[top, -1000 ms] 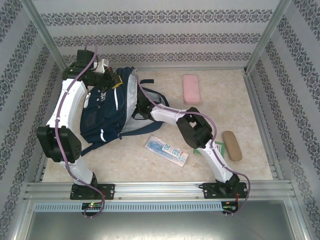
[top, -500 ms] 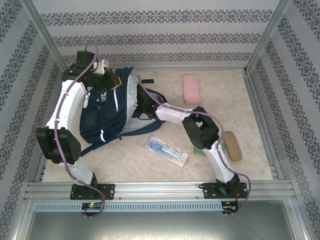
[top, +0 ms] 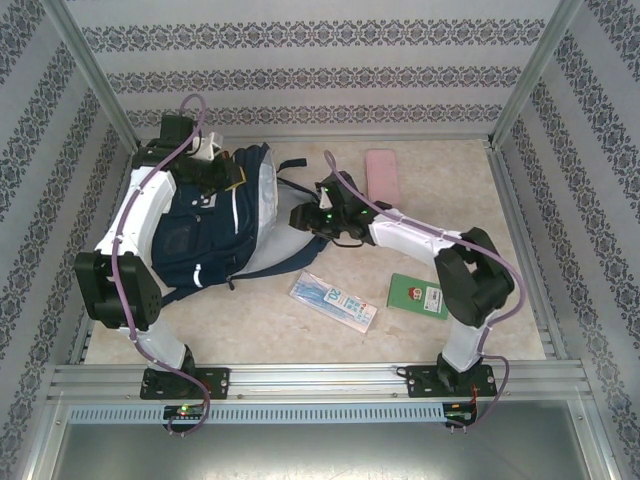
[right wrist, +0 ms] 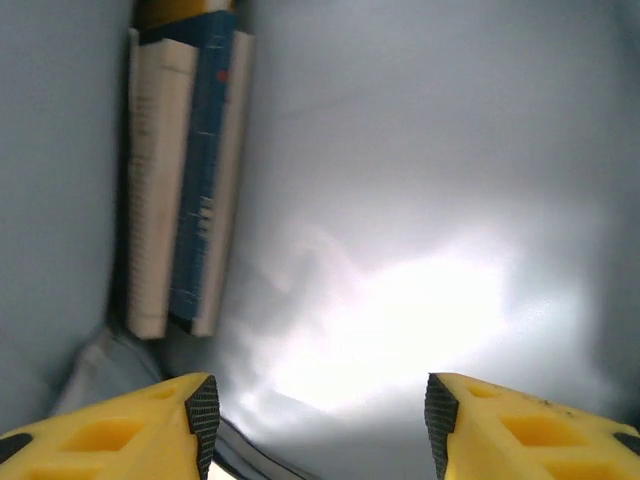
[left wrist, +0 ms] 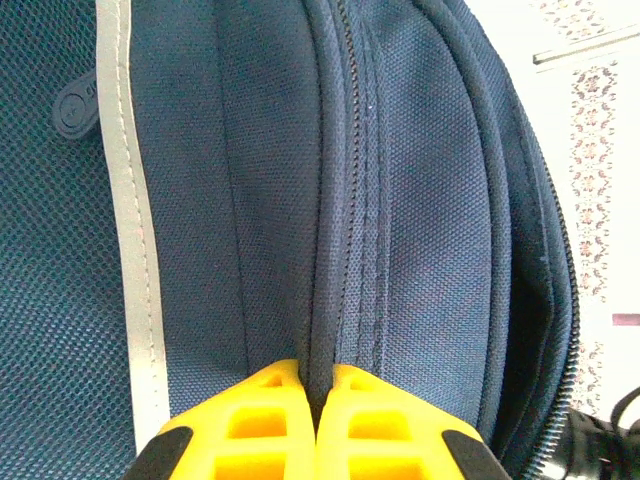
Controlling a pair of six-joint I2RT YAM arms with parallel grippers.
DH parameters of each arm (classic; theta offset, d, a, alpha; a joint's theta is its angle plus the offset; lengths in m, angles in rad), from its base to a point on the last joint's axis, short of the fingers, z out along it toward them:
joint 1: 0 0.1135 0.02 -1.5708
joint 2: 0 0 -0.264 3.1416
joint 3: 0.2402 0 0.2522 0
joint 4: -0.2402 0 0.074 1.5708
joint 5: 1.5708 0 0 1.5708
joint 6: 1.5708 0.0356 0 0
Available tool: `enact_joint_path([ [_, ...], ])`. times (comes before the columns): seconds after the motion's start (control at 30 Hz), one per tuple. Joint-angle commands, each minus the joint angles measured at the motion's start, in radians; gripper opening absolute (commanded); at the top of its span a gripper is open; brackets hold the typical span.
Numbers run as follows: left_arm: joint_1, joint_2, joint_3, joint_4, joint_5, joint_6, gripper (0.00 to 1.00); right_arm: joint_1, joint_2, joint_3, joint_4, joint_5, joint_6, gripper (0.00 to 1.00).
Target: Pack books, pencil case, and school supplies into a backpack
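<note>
At far side of worktop (top: 450,180): pink rounded oblong pencil case (top: 383,178), long axis near-to-far, lying right of and beyond right gripper (top: 303,216), apart from it. Right arm nearer.

Pale blue-and-white flat plastic packet (top: 333,300) lies diagonal toward front, small green book (top: 418,296) near it. Print on both too small to read.

Right gripper jaws apart, empty, at mouth of navy blue fabric backpack (top: 190,240). Blue-spined books (right wrist: 185,180) against grey lining inside.

Left gripper (left wrist: 315,400) clamped on backpack seam.

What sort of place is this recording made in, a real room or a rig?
Probably a lab test cell, not a real room: wallpaper panels box in a table, aluminium frame rails run along its near edge, and the left arm and right arm are bolted there, at a backpack.
</note>
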Motion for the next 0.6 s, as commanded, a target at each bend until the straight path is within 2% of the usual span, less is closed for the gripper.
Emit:
enact_joint_path([
  [0.0, 0.011, -0.006, -0.045, 0.036, -0.06, 0.029, 0.03, -0.01, -0.084, -0.054, -0.159, 0.087, -0.163, 0.6],
  [0.13, 0.011, -0.005, -0.083, 0.06, -0.067, 0.028, 0.04, -0.016, -0.152, -0.118, -0.276, 0.166, -0.261, 0.62],
  [0.23, 0.007, -0.01, -0.115, 0.08, -0.063, 0.009, 0.13, -0.044, -0.202, -0.187, -0.298, 0.192, -0.269, 0.63],
  [0.3, -0.002, -0.019, -0.143, 0.099, -0.06, -0.002, 0.15, -0.068, -0.239, -0.236, -0.303, 0.207, -0.251, 0.63],
  [0.4, -0.028, -0.033, -0.175, 0.12, -0.066, -0.019, 0.24, -0.1, -0.299, -0.29, -0.361, 0.292, -0.195, 0.63],
  [0.5, -0.052, -0.05, -0.207, 0.141, -0.07, -0.041, 0.25, -0.133, -0.352, -0.337, -0.441, 0.374, -0.125, 0.61],
  [0.57, -0.068, -0.067, -0.23, 0.161, -0.068, -0.063, 0.33, -0.155, -0.394, -0.38, -0.476, 0.411, -0.077, 0.61],
])
